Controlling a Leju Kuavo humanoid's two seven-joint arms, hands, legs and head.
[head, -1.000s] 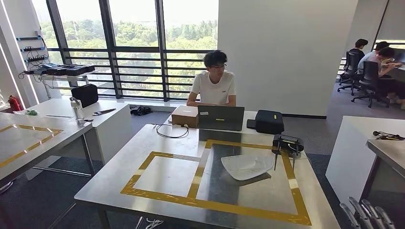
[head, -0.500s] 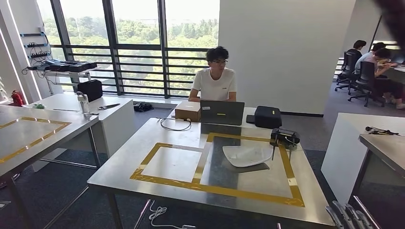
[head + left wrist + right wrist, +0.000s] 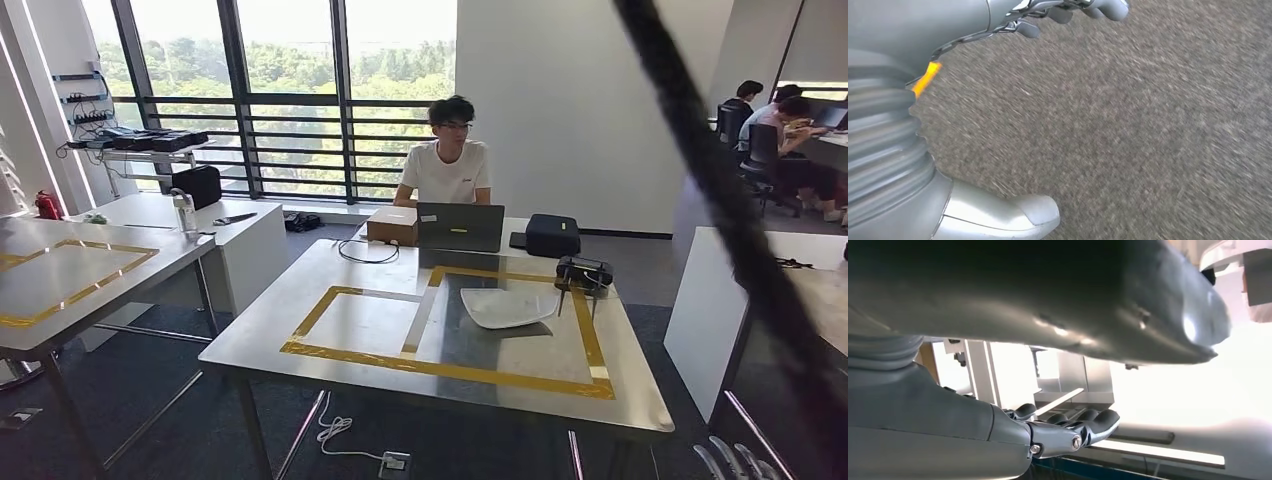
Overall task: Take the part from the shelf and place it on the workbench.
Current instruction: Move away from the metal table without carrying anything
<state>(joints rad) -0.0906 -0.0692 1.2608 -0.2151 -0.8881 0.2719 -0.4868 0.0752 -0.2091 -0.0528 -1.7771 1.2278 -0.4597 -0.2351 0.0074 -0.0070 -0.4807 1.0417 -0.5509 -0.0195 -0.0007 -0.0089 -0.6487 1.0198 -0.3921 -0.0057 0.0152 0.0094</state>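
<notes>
Head view: steel worktop (image 3: 330, 345), yellow-taped, bearing white curved part (image 3: 508, 307). Wrist views: left hand (image 3: 998, 30) spread, empty, over speckled carpet (image 3: 1128, 130); right hand (image 3: 1068, 432) curled, grasp unclear.

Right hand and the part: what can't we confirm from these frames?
- Right hand: head view's bottom edge cuts it to fingertips.
- Whether it holds the part: in the right wrist view a large dark blurred shape covers the hand's upper side.
- Left hand: frame edge crops it, carpet behind motion-blurred.
- Black blurred band: unidentifiable.
</notes>
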